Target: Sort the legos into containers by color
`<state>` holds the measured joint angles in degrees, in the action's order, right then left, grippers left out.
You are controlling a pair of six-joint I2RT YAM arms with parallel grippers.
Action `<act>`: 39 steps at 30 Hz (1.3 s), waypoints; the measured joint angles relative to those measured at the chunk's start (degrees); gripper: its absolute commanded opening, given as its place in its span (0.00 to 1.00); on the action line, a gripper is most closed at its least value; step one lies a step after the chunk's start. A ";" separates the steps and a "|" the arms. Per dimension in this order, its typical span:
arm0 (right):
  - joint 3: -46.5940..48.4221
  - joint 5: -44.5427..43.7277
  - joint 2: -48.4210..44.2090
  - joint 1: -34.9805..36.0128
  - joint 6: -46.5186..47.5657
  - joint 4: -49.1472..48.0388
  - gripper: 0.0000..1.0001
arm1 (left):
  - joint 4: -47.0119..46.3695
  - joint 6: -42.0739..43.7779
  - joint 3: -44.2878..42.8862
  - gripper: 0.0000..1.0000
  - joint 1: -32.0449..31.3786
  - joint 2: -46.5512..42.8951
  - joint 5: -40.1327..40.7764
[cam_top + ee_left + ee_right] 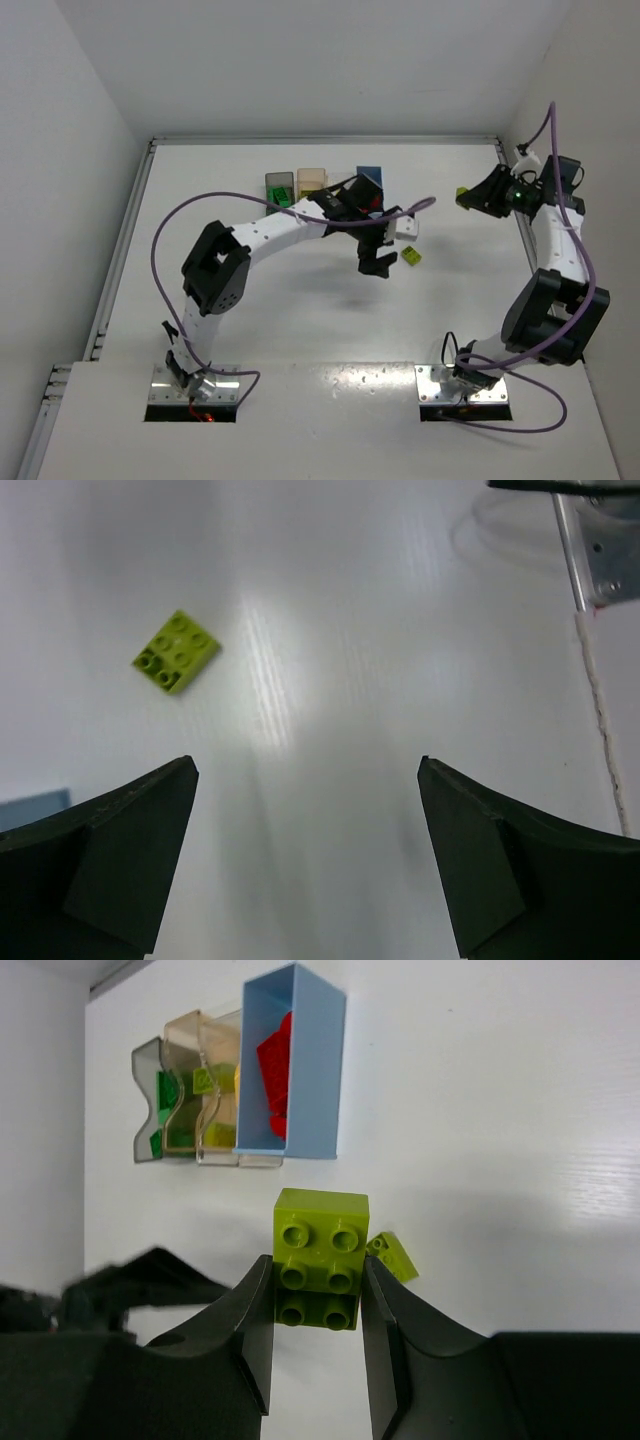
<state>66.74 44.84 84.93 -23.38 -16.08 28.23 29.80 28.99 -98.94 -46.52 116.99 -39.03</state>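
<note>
Left gripper [306, 765]: jaws wide apart, nothing between them, above bare white table [300, 330]. Loose lime brick [177, 652] lies flat on the table, studs up, ahead of the fingers and off to their left, not touching either. In the top view it sits just beside this gripper, mid-table, in front of the bin row.

Right gripper [318, 1280]: clamped on a held lime brick [320, 1225], one finger on each side, studs facing the camera, raised off the table at the far right, well apart from the bins.

The bins stand side by side at the far edge: dark grey bin [147, 1100] with a dark green lego [168, 1090], tan bin [185, 1040], clear bin [222, 1035], blue bin [330, 1070] with red legos [275, 1060]. Yellow and lime pieces show through the tan and clear walls; can't tell which bin holds which.
</note>
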 measured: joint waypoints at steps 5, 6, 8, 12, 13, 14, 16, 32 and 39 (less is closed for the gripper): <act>-1.40 0.13 -0.13 -2.25 -2.93 -1.38 0.00 | 1.09 8.76 -0.02 0.92 -3.78 2.25 0.50; -1.51 0.15 -0.24 -2.49 -3.28 -1.51 0.00 | 0.09 9.60 -0.02 0.92 -3.91 3.10 0.68; -1.84 0.26 -0.61 -2.86 -3.80 -1.97 0.00 | -2.58 10.60 -0.02 0.90 -3.85 5.11 1.36; -3.04 0.52 -2.64 -4.70 -4.50 -2.40 0.00 | -7.08 11.32 -2.12 0.84 -3.65 10.34 2.80; -3.30 0.57 -3.13 -5.09 -4.57 -2.49 0.00 | -7.96 11.41 -3.28 0.84 -3.65 11.85 2.95; -3.45 0.59 -3.52 -5.44 -4.66 -2.45 0.00 | -8.46 11.52 -4.48 0.83 -3.58 13.31 3.08; -3.69 0.72 -4.07 -6.14 -4.94 -2.54 0.00 | -9.38 11.54 -6.47 0.83 -3.54 15.50 3.02; -5.27 2.14 -5.70 -8.87 -5.81 -2.60 0.00 | -16.76 9.09 -12.33 0.82 -2.12 22.03 3.02; -5.27 2.29 -5.70 -9.60 -6.05 -2.69 0.00 | -17.35 8.09 -13.09 0.76 -1.62 24.37 2.89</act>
<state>61.47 47.13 79.22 -32.97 -22.13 25.54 12.45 37.08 -112.03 -48.14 141.36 -36.14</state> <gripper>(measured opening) 0.340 0.769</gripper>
